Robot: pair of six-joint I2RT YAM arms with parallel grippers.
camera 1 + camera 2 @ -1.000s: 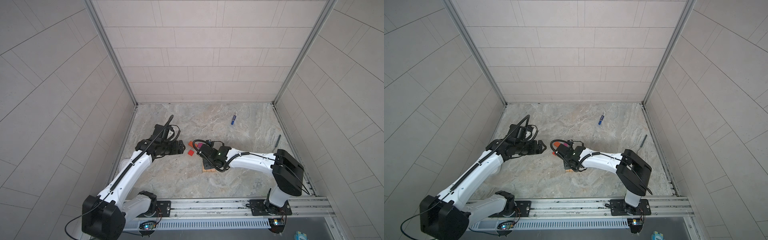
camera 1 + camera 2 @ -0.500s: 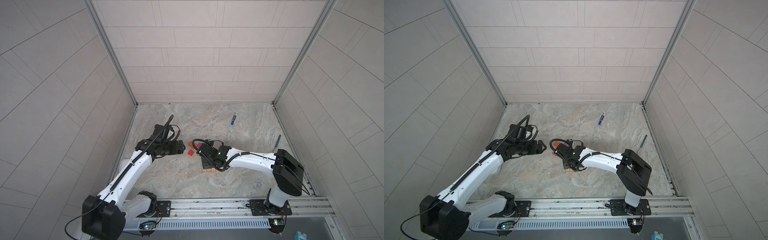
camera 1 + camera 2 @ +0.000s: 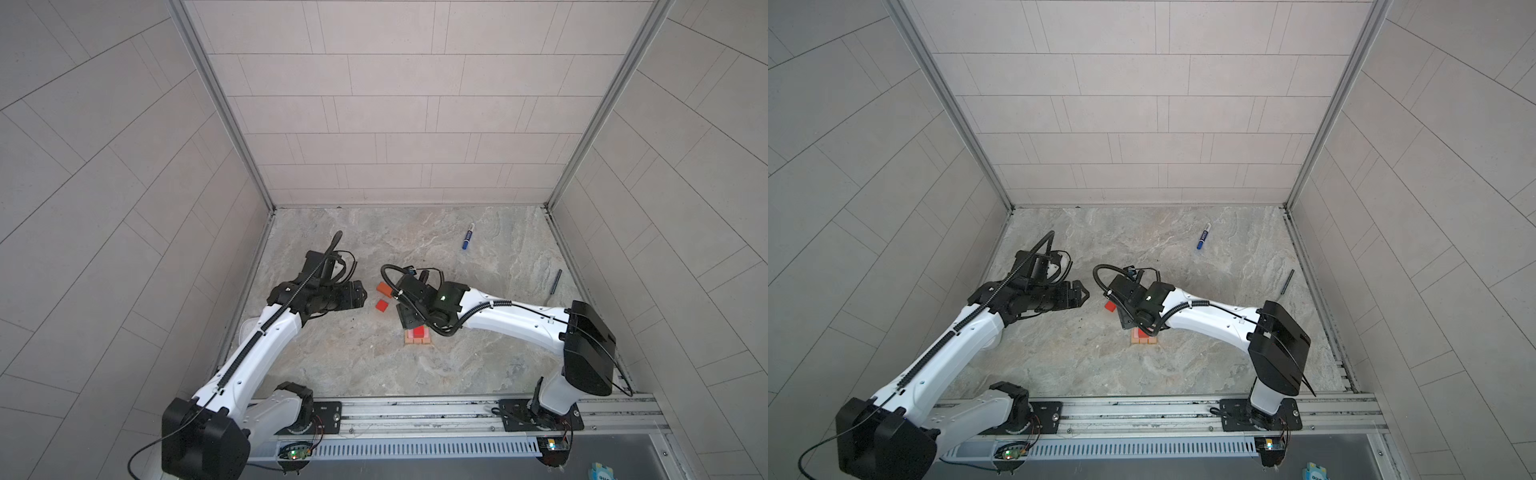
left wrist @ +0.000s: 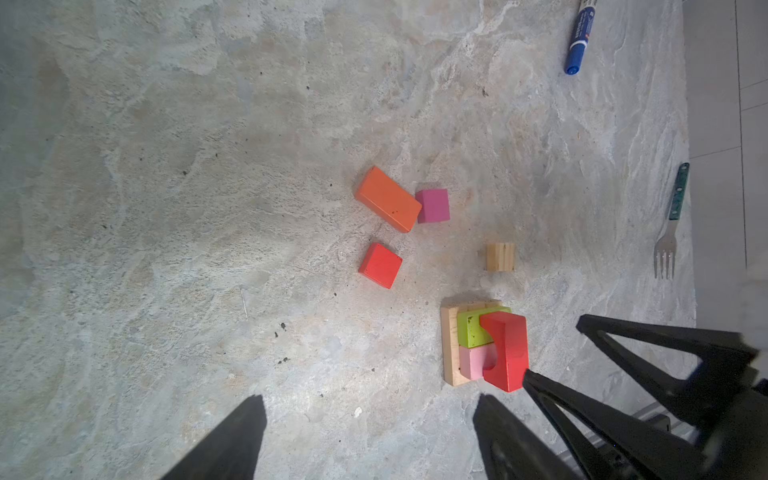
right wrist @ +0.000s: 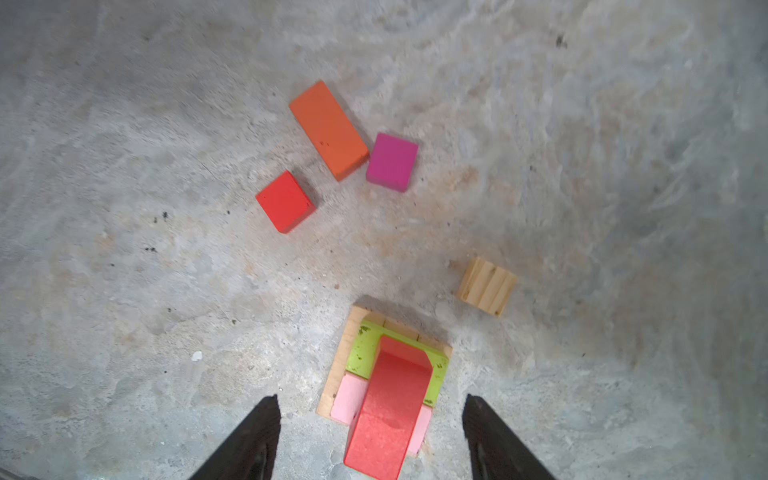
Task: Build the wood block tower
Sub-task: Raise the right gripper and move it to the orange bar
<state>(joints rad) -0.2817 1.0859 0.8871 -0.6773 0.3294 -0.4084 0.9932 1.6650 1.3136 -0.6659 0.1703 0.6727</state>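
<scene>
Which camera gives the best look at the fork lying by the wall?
The left wrist view: the fork shows whole, with its dark-green handle and metal tines clear. In both top views it is only a thin dark sliver, tines unreadable. The right wrist view misses it.

We see soft, even, fairly bright light with wide-angle bending at the edges in both top views, faint short shadows beside the red cube [image 4: 380, 265] on the floor [image 4: 208, 208], and smeared, slightly blurred texture in the right wrist view.
</scene>
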